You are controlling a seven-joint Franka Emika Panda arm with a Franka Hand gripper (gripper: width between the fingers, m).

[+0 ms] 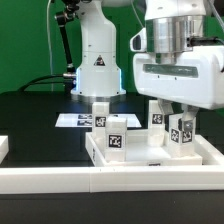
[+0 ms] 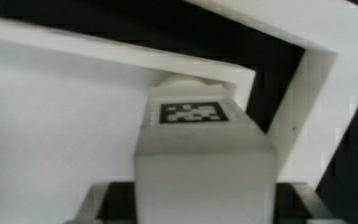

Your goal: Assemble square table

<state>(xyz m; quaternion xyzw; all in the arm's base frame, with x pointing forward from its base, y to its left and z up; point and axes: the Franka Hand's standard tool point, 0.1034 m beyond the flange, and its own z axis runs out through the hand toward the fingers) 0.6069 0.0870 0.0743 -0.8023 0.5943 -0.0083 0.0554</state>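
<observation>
The white square slab (image 1: 150,152) lies with its recessed face up, just behind the border wall. Three white tagged legs stand on it: two at the exterior view's left (image 1: 113,135) (image 1: 102,113) and one at the back (image 1: 157,115). My gripper (image 1: 180,108) comes down from above and is shut on a fourth leg (image 1: 181,130), upright at the slab's right corner. In the wrist view this leg (image 2: 202,160) runs between my fingers (image 2: 114,205), its tagged end (image 2: 197,112) against the corner of the slab's raised rim (image 2: 247,75). My gripper (image 2: 202,208) holds its near end.
The long white border wall (image 1: 110,181) runs along the front. The marker board (image 1: 75,120) lies flat behind the slab, at the exterior view's left. The robot's white base (image 1: 98,62) stands at the back on the black table.
</observation>
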